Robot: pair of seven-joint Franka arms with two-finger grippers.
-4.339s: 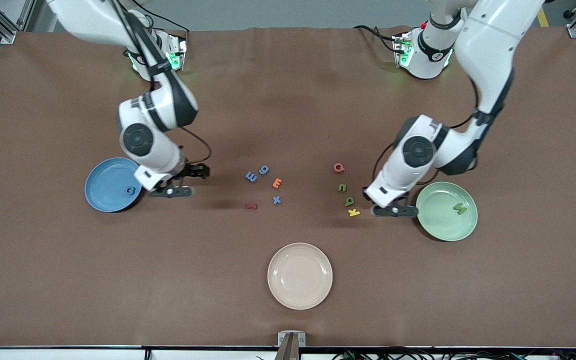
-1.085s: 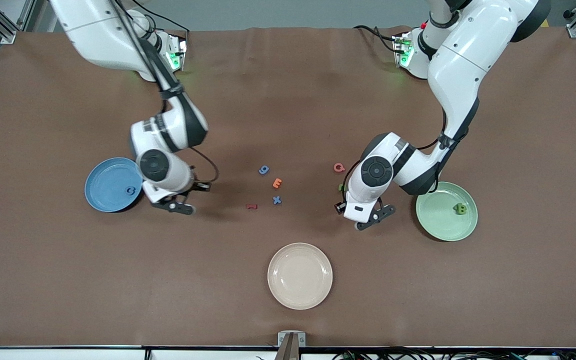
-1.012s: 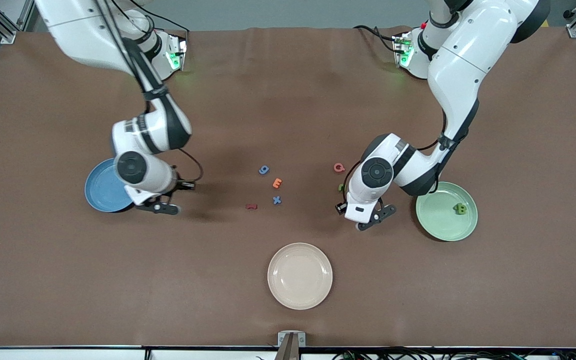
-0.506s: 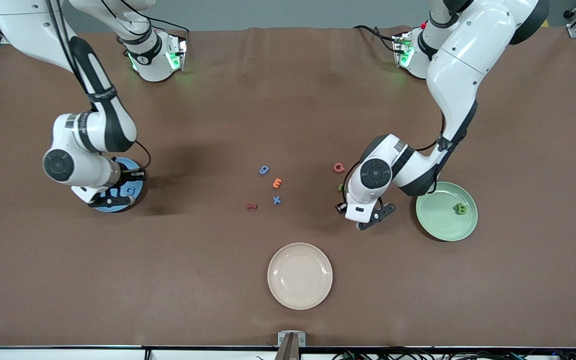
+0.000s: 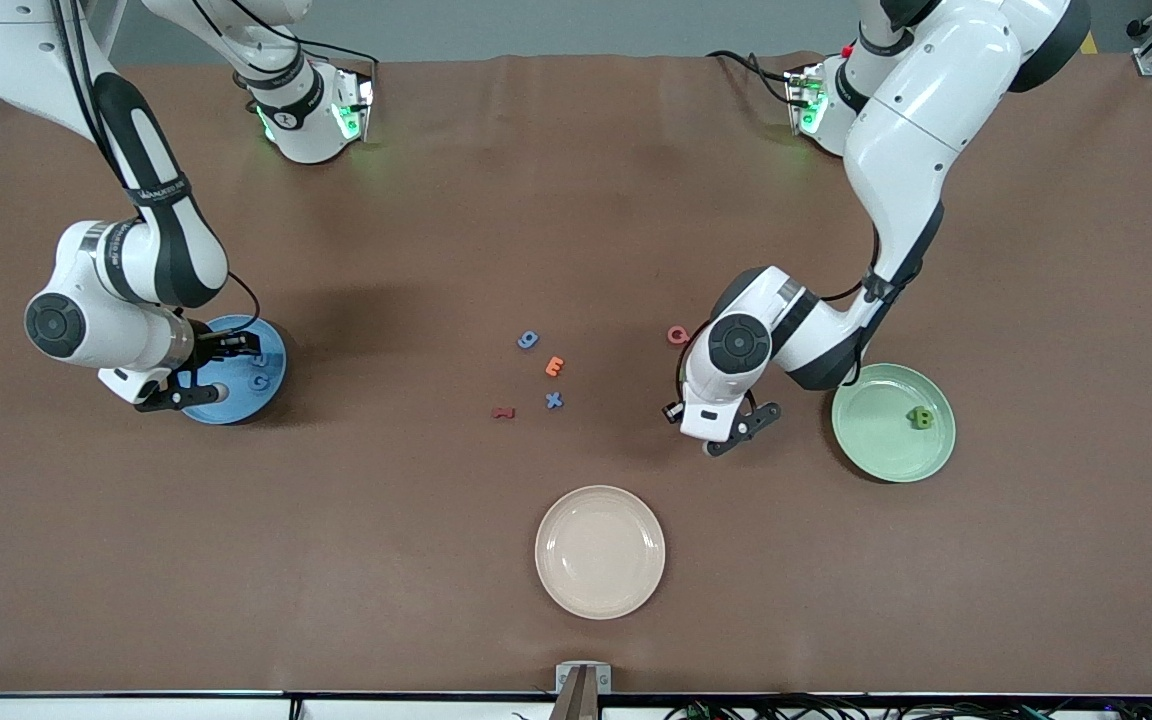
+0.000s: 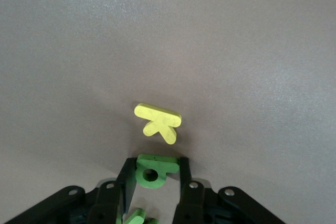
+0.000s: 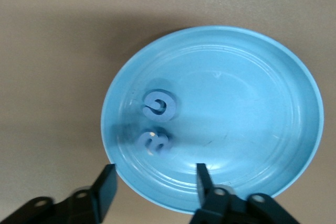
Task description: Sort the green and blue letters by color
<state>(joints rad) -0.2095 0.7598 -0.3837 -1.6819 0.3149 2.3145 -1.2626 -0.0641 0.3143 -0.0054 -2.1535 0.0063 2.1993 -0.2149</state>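
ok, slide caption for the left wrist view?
Left gripper closed on a green letter on the brown table, yellow letter lying beside it.

Blue letters [image 7: 157, 121] in plate; green, seemingly clamped.

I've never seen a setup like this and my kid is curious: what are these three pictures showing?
Two robot arms sort foam letters on a brown table. One camera looks down from across the table; the other two ride on the wrists. The right gripper, open, hangs over the blue plate, where two blue letters lie. The left gripper pinches a green letter beside a yellow letter. A green plate holds green letters; a cream plate holds nothing.
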